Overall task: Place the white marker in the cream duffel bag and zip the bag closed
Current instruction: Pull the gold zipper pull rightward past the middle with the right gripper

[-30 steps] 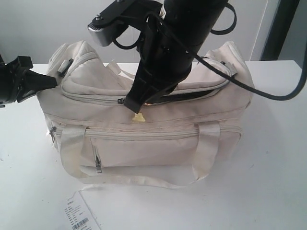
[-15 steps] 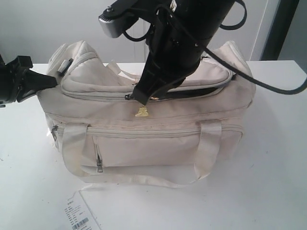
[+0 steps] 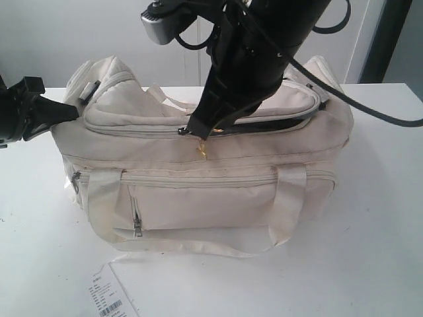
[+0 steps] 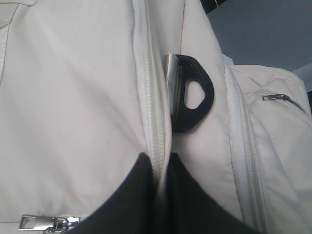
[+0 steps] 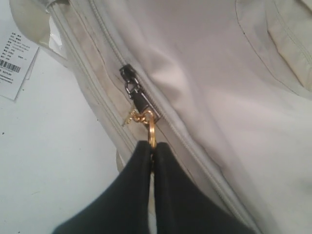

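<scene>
At the top zipper of the bag (image 3: 198,198), which lies on the table (image 3: 377,238), the right gripper (image 5: 152,148) has its fingers (image 5: 170,195) pressed together. They are clamped on the ring (image 5: 151,131) hanging off the slider (image 5: 130,83). The left gripper (image 4: 158,161) has its fingers pinched tight on a fold of fabric along a zipper seam at the bag's left end, as the exterior view shows it. Against a second ago, the right gripper and slider sit farther toward the bag's right end, more zipper lies shut behind them and the dark gap (image 3: 277,121) ahead is shorter. The left gripper is unchanged.
</scene>
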`<state>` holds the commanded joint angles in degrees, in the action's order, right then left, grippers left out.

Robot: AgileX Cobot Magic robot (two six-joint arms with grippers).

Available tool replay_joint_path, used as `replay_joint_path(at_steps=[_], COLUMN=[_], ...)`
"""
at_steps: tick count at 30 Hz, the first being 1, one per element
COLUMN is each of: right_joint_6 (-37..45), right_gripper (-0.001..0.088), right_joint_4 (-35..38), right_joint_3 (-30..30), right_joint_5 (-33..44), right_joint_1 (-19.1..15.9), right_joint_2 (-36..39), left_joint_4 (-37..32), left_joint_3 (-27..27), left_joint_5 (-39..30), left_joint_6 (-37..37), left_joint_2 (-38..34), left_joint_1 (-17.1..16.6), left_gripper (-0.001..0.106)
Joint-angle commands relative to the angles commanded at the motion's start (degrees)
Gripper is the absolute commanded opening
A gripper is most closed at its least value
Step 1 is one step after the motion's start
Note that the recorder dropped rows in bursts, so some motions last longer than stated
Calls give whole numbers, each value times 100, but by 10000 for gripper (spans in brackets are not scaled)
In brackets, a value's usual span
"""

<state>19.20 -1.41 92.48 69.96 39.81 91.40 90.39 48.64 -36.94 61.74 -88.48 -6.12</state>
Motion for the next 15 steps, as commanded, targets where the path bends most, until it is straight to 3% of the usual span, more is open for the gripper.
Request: replay_joint_path(at_steps=[15], right_joint_6=[0], right_gripper=[0], right_joint_4=[-34], right_joint_3=[-31], right_joint_5=[0], right_joint_1=[0], right_joint_2=[0], left_joint_4=[0], left_joint_3=[0], left_joint_5=[0], left_joint_6=[0], left_joint_2=[0], left_joint_1=[0], left_gripper=[0])
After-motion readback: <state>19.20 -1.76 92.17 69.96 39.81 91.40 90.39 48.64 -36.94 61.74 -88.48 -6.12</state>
